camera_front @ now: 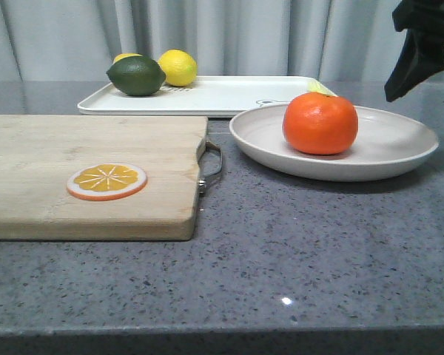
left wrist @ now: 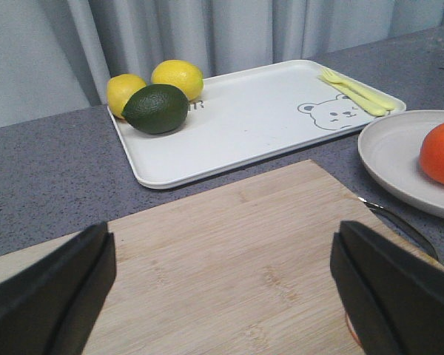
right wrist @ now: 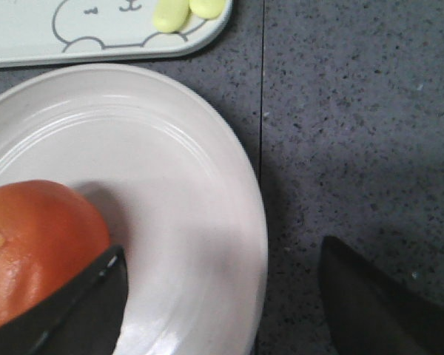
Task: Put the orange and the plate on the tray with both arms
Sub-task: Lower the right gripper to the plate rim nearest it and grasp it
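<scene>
Orange (camera_front: 320,123): whole, bright, slightly flattened, a green stem dimple on top; sits in the plate.
Plate (camera_front: 399,144): wide, shallow, off-white, raised rim; on the grey bench (camera_front: 296,251), just in front of the tray.
Tray (camera_front: 229,96): white, rectangular, bear face drawn on it; holds two lemons (camera_front: 177,67), a lime (camera_front: 136,75) and what may be pale yellow cutlery (left wrist: 355,90).
Board (camera_front: 81,174): wooden, left of the plate, an orange slice (camera_front: 106,181) on it.
Left gripper (left wrist: 222,285): jaws wide apart over the board, holding nothing.
Right gripper (right wrist: 222,296): spread wide above the plate's rim, empty.

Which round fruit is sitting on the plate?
The orange. It sits alone on the plate, while the two yellow lemons and the dark green lime lie together on the white tray.
</scene>
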Available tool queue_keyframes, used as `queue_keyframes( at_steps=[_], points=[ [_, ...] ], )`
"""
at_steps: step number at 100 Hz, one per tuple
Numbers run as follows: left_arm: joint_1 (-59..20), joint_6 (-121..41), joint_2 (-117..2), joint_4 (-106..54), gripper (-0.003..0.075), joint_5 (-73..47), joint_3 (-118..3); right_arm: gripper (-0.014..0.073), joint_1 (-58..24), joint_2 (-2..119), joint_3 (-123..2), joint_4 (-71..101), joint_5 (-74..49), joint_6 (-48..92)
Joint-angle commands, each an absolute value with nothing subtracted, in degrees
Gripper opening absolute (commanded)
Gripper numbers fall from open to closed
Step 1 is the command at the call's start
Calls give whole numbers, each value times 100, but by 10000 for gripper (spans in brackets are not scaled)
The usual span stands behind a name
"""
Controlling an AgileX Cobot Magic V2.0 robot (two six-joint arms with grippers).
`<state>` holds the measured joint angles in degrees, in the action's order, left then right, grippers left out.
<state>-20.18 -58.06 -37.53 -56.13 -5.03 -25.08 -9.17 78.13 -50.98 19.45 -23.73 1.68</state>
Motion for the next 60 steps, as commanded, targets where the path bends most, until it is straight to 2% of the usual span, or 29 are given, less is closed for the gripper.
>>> queue_keyframes(
  at_steps=[1, 60],
  points=[
    [-2007, -5756, -3735, -5647, 566, -274, -2661, 542, -899, 7803, -5302, 2020, -2043, 188],
    [-2007, -5756, -3735, -5647, 566, -274, -2661, 539, -899, 8386, -5302, 2028, -2028, 188]
  ],
)
